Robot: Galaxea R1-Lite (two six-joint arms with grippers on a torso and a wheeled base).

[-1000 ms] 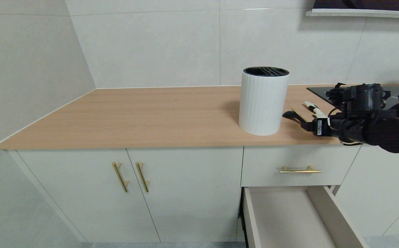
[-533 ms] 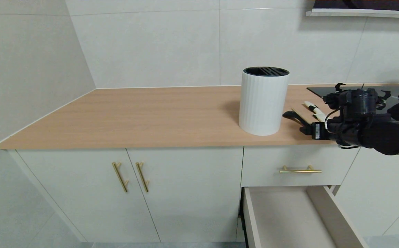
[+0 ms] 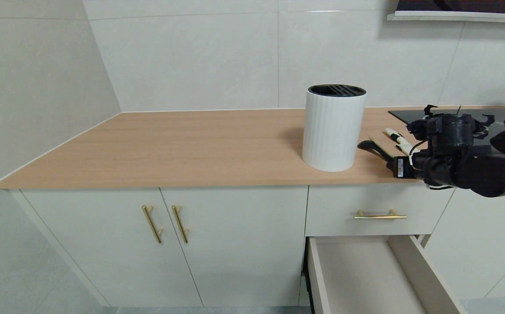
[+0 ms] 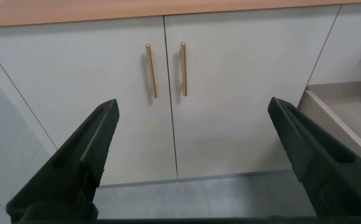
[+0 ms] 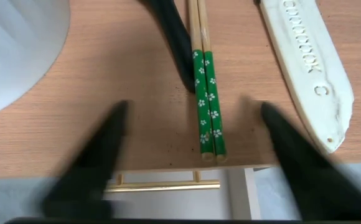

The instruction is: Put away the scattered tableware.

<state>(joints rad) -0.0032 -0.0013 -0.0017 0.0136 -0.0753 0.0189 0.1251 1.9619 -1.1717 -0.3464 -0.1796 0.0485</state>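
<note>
On the wooden counter (image 3: 191,144) a pair of bamboo chopsticks (image 5: 204,87) with green flowered ends lies between a black utensil (image 5: 173,43) and a white knife (image 5: 308,62). In the head view they lie just right of the white ribbed holder (image 3: 333,126): black utensil (image 3: 369,147), chopsticks (image 3: 377,144), knife (image 3: 397,137). My right gripper (image 5: 196,158) hovers open over the chopsticks' ends at the counter's front edge, one finger on each side; it shows in the head view as well (image 3: 395,165). My left gripper (image 4: 193,162) is open and holds nothing, low in front of the cabinet doors.
A drawer (image 3: 365,270) stands pulled out below the tableware, under a closed drawer with a gold handle (image 3: 379,215). A black cooktop (image 3: 409,115) lies at the counter's right end. Two cabinet doors with gold handles (image 4: 166,68) face the left gripper.
My right arm has sunk slightly toward the counter's front edge. The tableware and the holder have not moved.
</note>
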